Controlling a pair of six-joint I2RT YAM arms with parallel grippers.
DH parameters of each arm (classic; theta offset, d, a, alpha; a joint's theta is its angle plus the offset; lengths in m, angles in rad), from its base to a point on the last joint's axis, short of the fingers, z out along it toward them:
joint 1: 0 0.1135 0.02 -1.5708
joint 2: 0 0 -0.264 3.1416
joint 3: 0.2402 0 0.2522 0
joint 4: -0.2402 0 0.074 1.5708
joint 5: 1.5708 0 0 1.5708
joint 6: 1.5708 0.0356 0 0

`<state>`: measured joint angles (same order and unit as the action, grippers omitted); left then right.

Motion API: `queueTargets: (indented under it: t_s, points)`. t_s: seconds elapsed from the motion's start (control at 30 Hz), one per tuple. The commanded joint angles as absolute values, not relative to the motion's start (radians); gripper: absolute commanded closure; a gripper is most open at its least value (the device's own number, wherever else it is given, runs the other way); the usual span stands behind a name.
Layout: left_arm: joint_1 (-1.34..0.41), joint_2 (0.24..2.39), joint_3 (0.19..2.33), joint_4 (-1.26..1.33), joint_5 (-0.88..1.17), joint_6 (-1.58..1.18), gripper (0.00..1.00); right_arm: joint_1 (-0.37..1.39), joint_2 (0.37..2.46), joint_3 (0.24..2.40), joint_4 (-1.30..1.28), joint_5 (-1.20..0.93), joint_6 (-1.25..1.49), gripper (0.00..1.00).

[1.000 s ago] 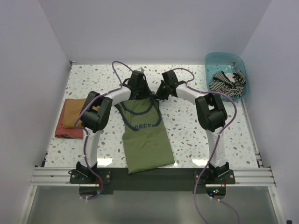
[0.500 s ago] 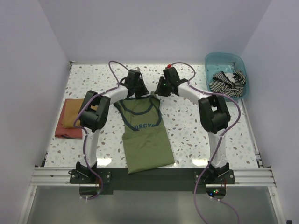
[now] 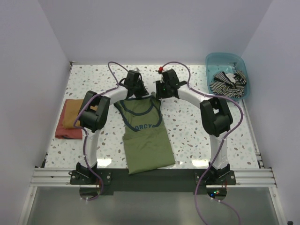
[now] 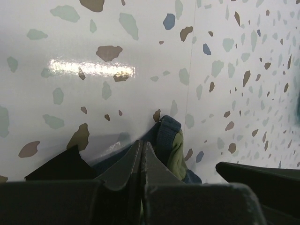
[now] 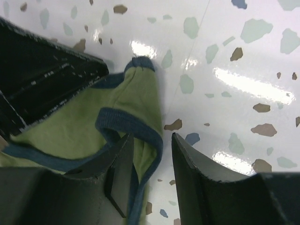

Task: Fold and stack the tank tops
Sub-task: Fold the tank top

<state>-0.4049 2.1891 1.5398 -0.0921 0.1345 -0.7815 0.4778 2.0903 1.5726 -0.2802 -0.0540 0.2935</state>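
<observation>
The olive-green tank top (image 3: 145, 136) lies flat at the middle of the table (image 3: 197, 126), hem toward 6 o'clock, straps toward 12. The left gripper (image 4: 141, 145) is pinched tight on the strap at 11 o'clock (navy trim bunches beside its fingers). The right gripper (image 5: 151, 137) stands partly parted over the 1 o'clock strap, clamping nothing. The striped tank top (image 3: 227, 82) sits crumpled in the teal bin (image 3: 213, 61) at 2 o'clock; a folded orange cloth (image 3: 70, 119) rests at 9.
</observation>
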Motion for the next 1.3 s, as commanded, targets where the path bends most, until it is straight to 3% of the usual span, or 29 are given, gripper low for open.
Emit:
queueTargets:
  t_s: [0.0,0.4,0.67,0.93,1.27]
  points:
    - [-0.394,2.131,1.531,-0.077,0.153,-0.769,0.96,0.502,2.01,1.539,-0.267,-0.048,0.161,0.58]
    - [-0.391,2.129,1.528,-0.077,0.156,-0.773,0.96,0.515,2.098,1.601,-0.271,-0.02,0.133,0.58]
    - [-0.388,2.131,1.526,-0.077,0.161,-0.77,0.96,0.517,2.151,1.705,-0.313,-0.032,0.167,0.75]
    - [-0.388,2.134,1.522,-0.074,0.172,-0.769,0.96,0.523,2.163,1.732,-0.341,-0.041,0.153,0.72]
    - [-0.387,2.134,1.516,-0.067,0.173,-0.769,0.95,0.525,2.04,1.55,-0.232,0.017,0.173,0.59]
